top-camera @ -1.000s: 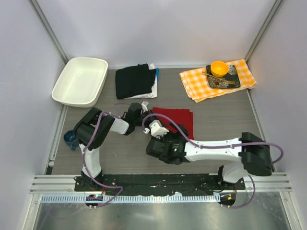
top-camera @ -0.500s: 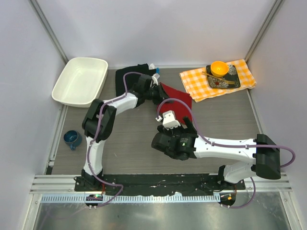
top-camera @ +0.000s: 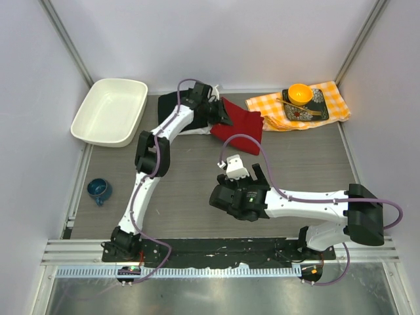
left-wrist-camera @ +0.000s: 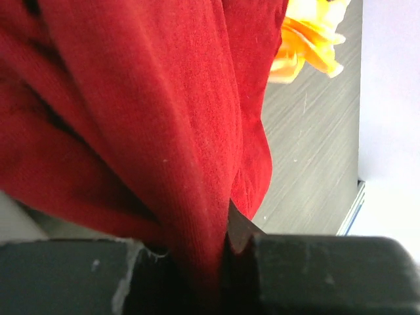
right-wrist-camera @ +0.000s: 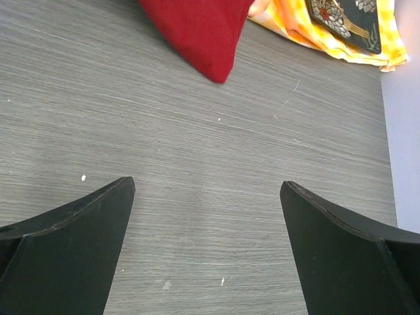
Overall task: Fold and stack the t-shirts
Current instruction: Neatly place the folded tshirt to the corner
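My left tool [top-camera: 220,113] clamps one edge of the red t-shirt [top-camera: 241,126], just beside the folded black t-shirt [top-camera: 169,104]. My right tool [right-wrist-camera: 207,230] gapes wide over the tabletop [right-wrist-camera: 197,131]. Held by a single edge, the fold may sag open and land crooked.

Red t-shirt [left-wrist-camera: 164,131] — soft, matt cloth

Overhead, the left arm [top-camera: 168,125] lies across the black shirt [top-camera: 168,105], and the white shirt [top-camera: 195,129] beneath shows only as a sliver. The red shirt [left-wrist-camera: 164,118] fills the left wrist view, cut off on three sides, with the left gripper [left-wrist-camera: 223,259] cropped at the bottom. In the right wrist view the checked cloth [right-wrist-camera: 292,29] and tray [right-wrist-camera: 344,20] run off the top, the right gripper [right-wrist-camera: 207,185] off the bottom.
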